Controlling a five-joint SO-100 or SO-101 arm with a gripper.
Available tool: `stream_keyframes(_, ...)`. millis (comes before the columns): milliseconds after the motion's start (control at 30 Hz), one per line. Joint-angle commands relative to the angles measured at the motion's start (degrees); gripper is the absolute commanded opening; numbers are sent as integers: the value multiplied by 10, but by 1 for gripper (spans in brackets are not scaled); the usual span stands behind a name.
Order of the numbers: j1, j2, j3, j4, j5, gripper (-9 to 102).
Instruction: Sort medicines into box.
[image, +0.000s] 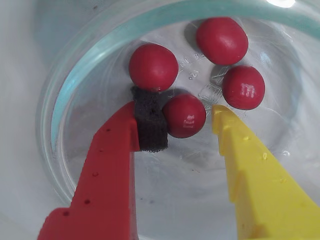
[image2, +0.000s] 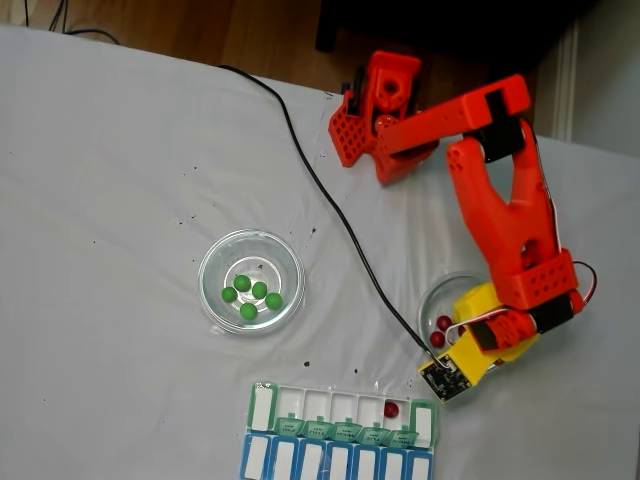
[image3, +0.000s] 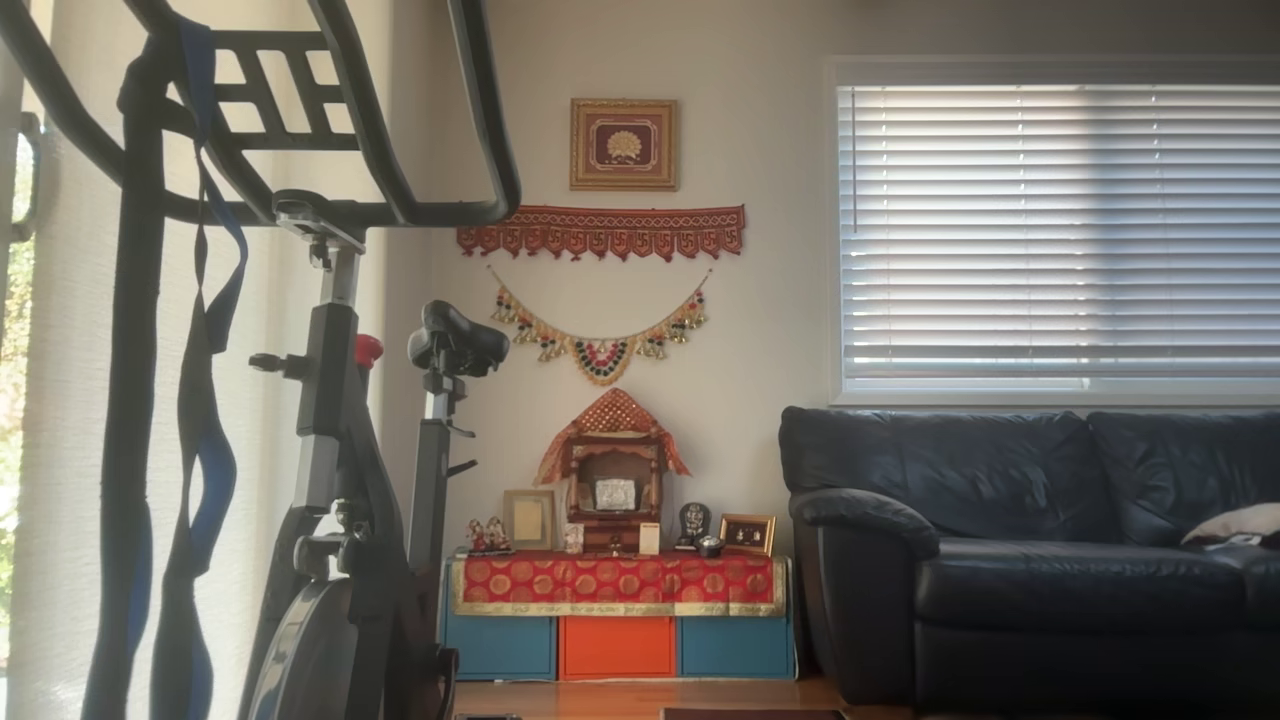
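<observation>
Lowered into a clear glass dish (image: 75, 75), the gripper (image: 187, 120) is seen in the wrist view with its red finger (image: 107, 170) and yellow finger (image: 255, 170) spread apart; one red ball (image: 184, 115) lies between them, touching the black foam pad (image: 150, 122) on the red finger, while a gap remains on the yellow side, so nothing is clamped. Three more red balls (image: 153, 66) are scattered in the same dish, just beyond the fingertips. In the fixed view this dish (image2: 440, 292) is placed near the right edge of the white surface (image2: 120, 150), partly covered by the arm (image2: 500, 200). A second glass dish (image2: 251, 282), near the middle of the surface, holds five green balls (image2: 252, 297). The box (image2: 340, 412) lies at the near edge, its green row of compartments adjoining a blue row (image2: 335, 462); a single red ball (image2: 391, 409) is seen in a compartment towards the right end of the green row. A black cable (image2: 330, 200) is laid across the surface.
</observation>
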Motion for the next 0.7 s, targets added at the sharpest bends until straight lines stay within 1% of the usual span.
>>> stream_keyframes(0,-12,6,-5,-4,3,17)
stream_keyframes(400,-13,4,-7,-6,4,11)
stream_keyframes(667,-12,3,-7,-11,1,10)
